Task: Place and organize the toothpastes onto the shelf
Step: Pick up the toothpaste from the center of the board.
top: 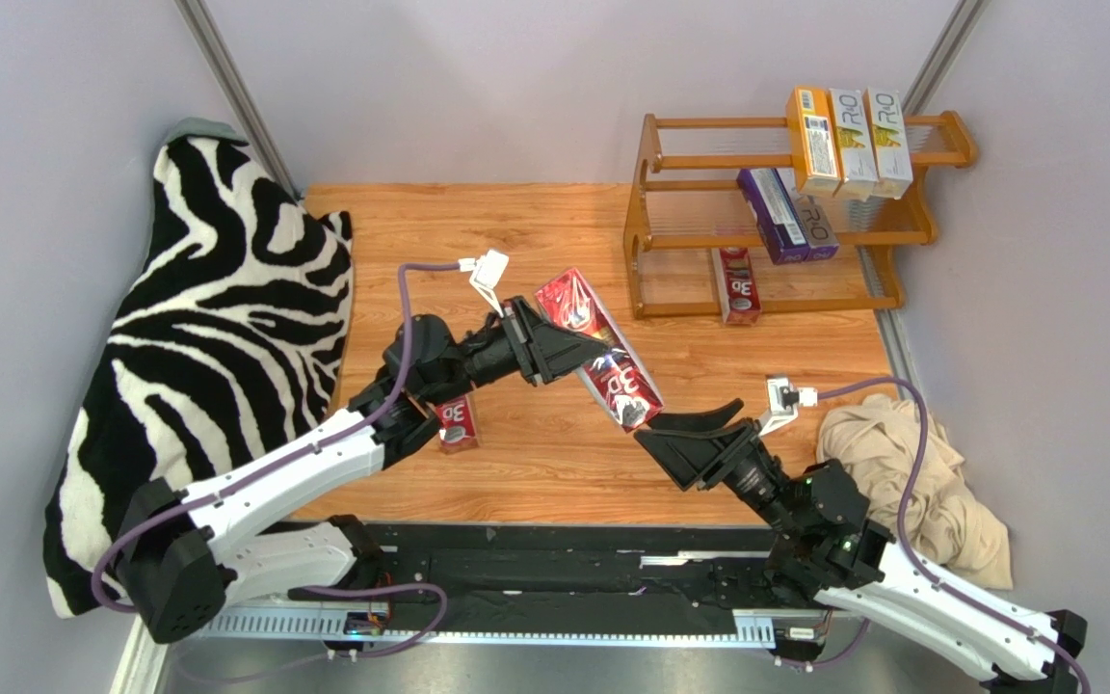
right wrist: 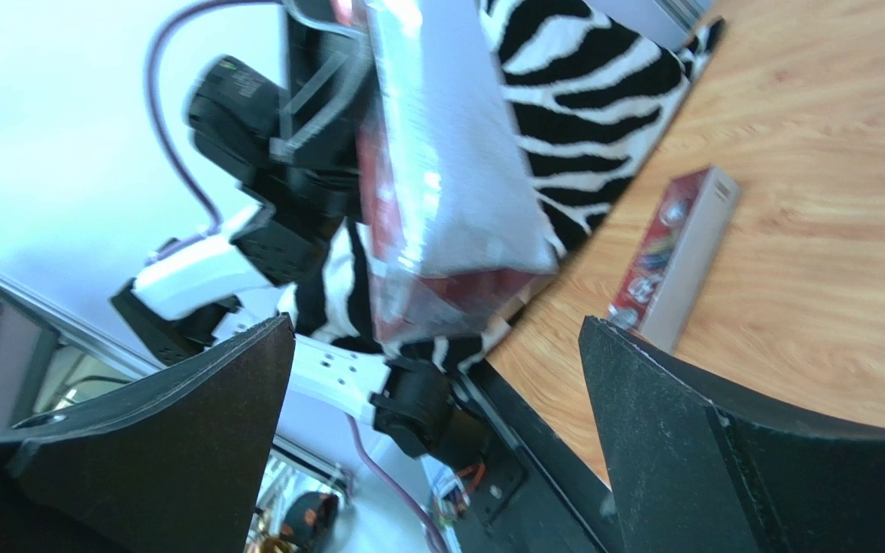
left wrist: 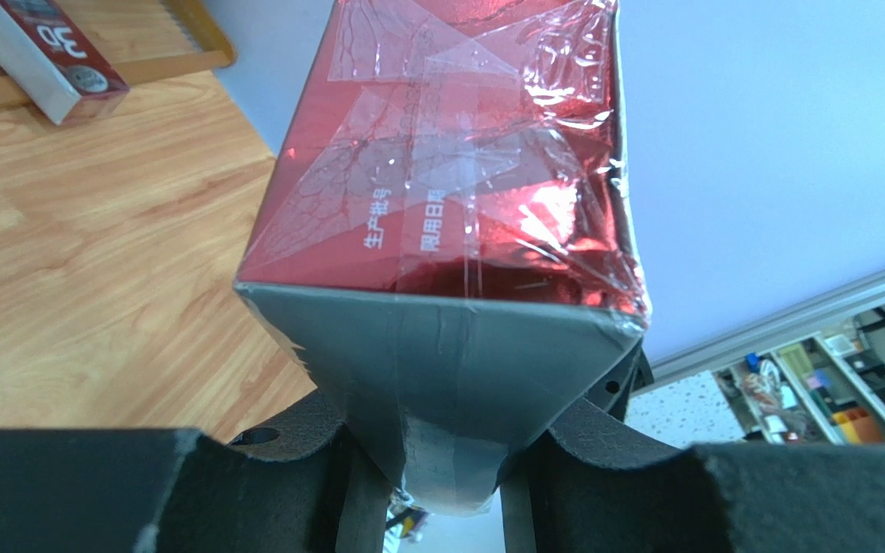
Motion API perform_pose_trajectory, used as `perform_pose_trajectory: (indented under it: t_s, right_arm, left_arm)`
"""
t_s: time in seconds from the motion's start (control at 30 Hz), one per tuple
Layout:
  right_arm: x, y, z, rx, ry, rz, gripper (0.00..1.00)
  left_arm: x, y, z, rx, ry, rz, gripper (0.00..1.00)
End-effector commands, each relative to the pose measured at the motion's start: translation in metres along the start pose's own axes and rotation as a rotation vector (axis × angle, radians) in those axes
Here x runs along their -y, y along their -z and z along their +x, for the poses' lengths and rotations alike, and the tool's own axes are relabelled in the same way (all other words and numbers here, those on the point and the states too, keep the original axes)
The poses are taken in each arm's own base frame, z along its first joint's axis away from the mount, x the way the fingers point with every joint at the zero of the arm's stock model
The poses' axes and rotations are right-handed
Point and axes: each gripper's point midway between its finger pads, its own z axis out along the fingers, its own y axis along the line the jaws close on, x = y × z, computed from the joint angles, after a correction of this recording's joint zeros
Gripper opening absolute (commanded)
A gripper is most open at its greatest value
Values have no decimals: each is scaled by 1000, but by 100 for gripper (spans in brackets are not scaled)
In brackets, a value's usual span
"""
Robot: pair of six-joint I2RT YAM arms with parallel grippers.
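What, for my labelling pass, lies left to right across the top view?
Zebra blanket → loose red carton → held red carton in the left claw → shelved red carton (bottom tier of the shelf) → beige cloth.

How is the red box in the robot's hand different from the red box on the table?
The held red box hangs slanted in the air; the table red box rests on the wooden table. The left end effector clamps the held red box; nothing grips the table red box. Both are red with silvery sides.
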Motion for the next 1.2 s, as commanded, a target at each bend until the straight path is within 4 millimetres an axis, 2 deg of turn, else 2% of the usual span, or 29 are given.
perform_pose_trajectory:
  t_s: [0.0, 0.17, 0.3, 0.6, 0.67, 0.87, 0.97, 1.17]
  right_arm:
    - [-23, -3, -27, 129, -52, -92, 100]
    - [-22, -5, -30, 139, -55, -80, 94]
    - [-21, -8, -28, 137, -55, -80, 79]
    - [-25, -8, -34, 173, -49, -106, 76]
    - [-28, -10, -34, 163, -46, -110, 67]
    - [-31, -18, -28, 136, -47, -117, 62]
    - [-31, -19, -28, 136, -58, -119, 50]
    - [-26, -12, -32, 163, -71, -103, 38]
  left_arm:
    - [34, -11, -21, 63, 20, 156, 40]
    - [35, -15, -20, 64, 38, 191, 40]
    - [42, -15, -20, 59, 42, 224, 40]
    - [45, -15, -11, 25, 81, 273, 37]
    - [46, -14, -11, 31, 79, 283, 37]
    - [45, -17, -5, 17, 88, 292, 37]
    - [45, -18, -1, 7, 91, 298, 36]
    - [43, -16, 3, -1, 84, 300, 37]
